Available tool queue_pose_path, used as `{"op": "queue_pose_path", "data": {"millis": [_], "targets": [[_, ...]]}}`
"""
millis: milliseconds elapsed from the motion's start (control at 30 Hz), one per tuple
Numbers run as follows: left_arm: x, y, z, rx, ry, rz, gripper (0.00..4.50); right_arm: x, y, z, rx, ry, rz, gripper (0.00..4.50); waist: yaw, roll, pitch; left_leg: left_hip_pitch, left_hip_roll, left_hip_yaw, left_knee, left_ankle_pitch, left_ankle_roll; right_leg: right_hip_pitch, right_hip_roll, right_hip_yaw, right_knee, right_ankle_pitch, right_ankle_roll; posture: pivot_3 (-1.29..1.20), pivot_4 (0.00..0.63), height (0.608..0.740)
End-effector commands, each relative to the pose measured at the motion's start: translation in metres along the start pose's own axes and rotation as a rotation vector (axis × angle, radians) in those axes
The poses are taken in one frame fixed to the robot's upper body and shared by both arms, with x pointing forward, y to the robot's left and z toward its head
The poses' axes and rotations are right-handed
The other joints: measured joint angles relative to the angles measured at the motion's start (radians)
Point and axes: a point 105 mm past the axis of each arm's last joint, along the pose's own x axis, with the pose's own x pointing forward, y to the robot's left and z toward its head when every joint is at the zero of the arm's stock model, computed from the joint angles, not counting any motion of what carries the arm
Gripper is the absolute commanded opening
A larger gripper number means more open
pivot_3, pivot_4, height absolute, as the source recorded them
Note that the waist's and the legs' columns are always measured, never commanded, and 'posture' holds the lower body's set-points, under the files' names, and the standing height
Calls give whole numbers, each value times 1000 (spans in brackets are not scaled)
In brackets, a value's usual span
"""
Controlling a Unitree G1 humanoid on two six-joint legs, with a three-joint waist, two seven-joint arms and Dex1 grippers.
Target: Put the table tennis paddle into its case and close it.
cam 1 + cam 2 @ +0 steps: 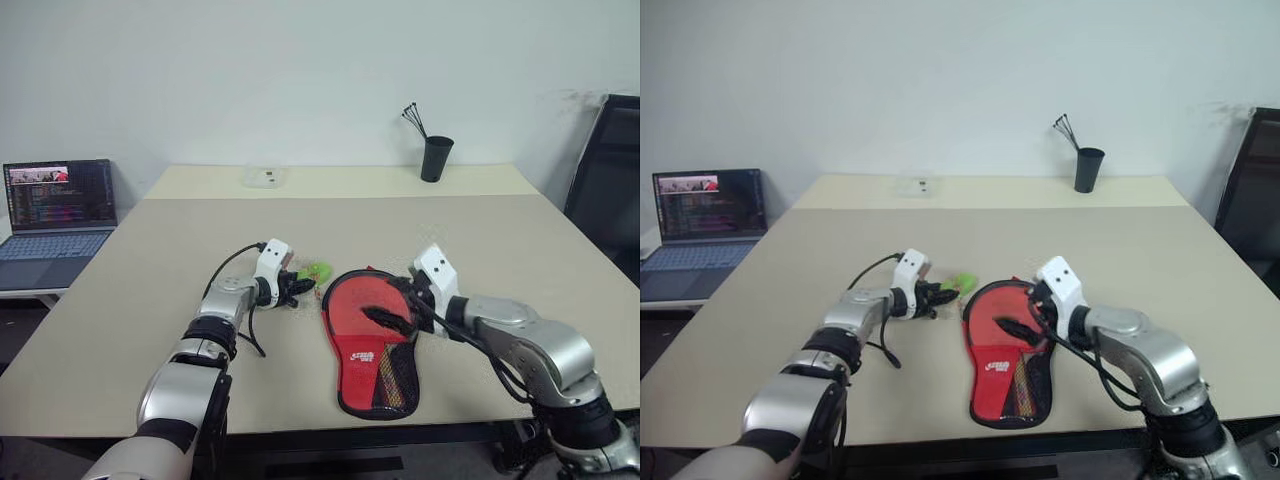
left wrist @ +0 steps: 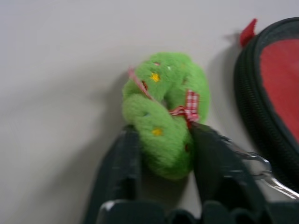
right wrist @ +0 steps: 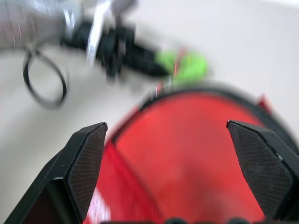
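Your left gripper [image 2: 161, 140] has pinched its two fingers onto a green plush ring [image 2: 163, 112], which sits on the table [image 1: 150, 300] at about eleven o'clock from the case [image 1: 370, 345], just beside its zipped rim. Your right gripper [image 3: 170, 154] hangs wide open and empty over the case's red round end. The case lies near the table's front edge, logo and mesh pocket facing up.

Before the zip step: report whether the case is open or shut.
Cannot tell for sure: the case lies flat, logo face up; its zip edge by the green plush charm looks closed.
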Motion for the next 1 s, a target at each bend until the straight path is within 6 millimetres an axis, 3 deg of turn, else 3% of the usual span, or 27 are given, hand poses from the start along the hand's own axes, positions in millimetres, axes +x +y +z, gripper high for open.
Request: {"op": "queue_pose_path", "data": {"millis": [33, 167, 233, 433, 700, 1000], "targets": [[0, 1, 2, 4, -14, 10, 113, 19, -1, 1, -11, -39, -37, 4500, 0, 0, 0, 1, 0, 0, 0, 0, 0, 1, 0, 0, 0, 0, 0, 0, 150, 740], [0, -2, 1, 1, -16, 0, 39, 37, 9, -17, 24, -13, -23, 4500, 0, 0, 0, 1, 0, 0, 0, 0, 0, 1, 0, 0, 0, 0, 0, 0, 150, 740], [1, -4, 0, 1, -20, -7, 39, 46, 14, -40, 21, 48, -26, 4500, 0, 0, 0, 1, 0, 1, 0, 0, 0, 1, 0, 1, 0, 0, 0, 0, 150, 740], [3, -10, 3, 74, -7, -27, 39, 42, 7, -81, 17, 181, -80, 4500, 0, -1, -1, 1, 0, 1, 0, 0, 0, 1, -1, 1, 0, 0, 0, 0, 150, 740], [14, -4, 35, 284, -12, 65, 39, 34, 5, -96, 53, 231, -109, 4500, 4, -4, -3, 2, -1, 0, 0, 0, 0, 2, -1, 0, 0, 0, 0, 0, 150, 740], [40, -26, 61, 581, 42, 116, 39, 30, 20, -105, 115, 261, -99, 4500, 2, -5, -4, 0, -1, 0, 0, 0, 0, 2, -1, 0, -2, 0, 0, 0, 150, 740]]}}
